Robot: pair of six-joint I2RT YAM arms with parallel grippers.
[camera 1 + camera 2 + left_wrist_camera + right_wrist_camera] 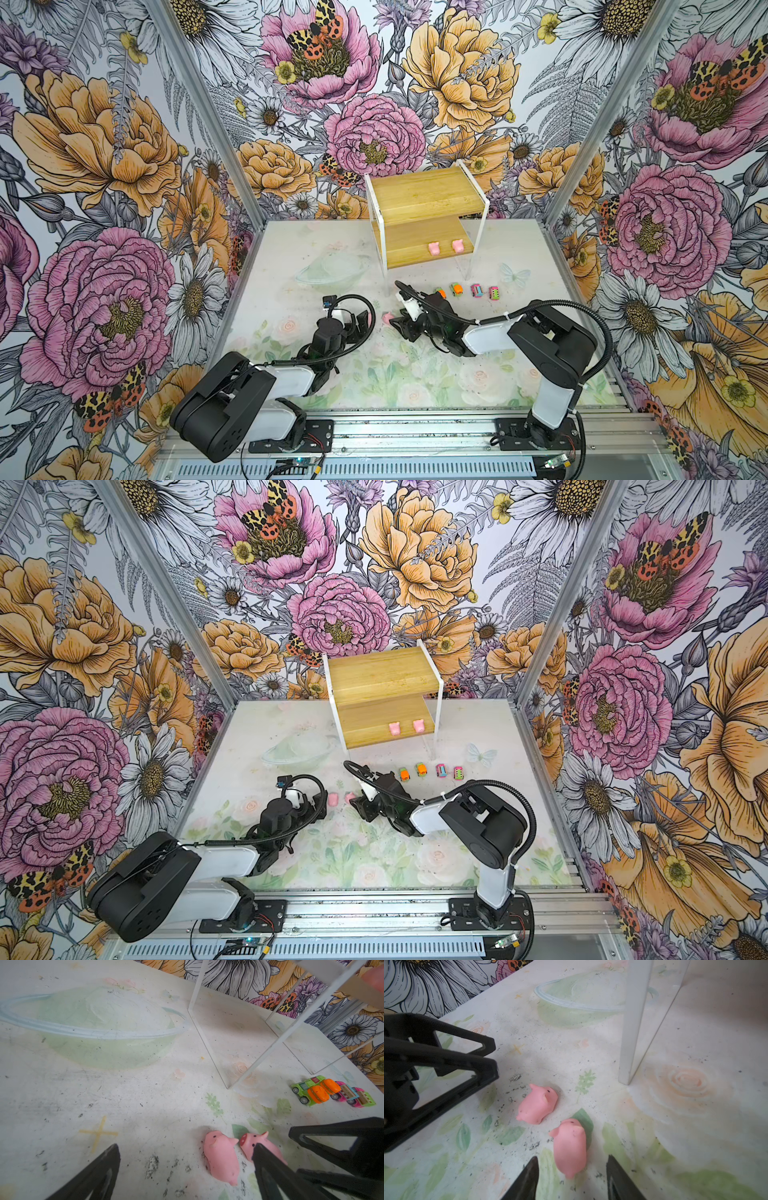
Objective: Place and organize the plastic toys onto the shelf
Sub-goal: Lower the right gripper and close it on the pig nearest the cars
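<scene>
That pig (570, 1147) lies lengthwise, rump poking in between the right jaws, half open and empty, I think; left jaws gape wide, empty too.

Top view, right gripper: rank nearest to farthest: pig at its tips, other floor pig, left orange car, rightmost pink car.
1. Pig, at the tips of the right gripper.
2. Other pig, just left.
3. Left orange car, back right.
4. Rightmost pink car, row's far end.

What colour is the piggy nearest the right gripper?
Pink, with a tiny dark eye. The piggy shows best in the right wrist view.
</scene>
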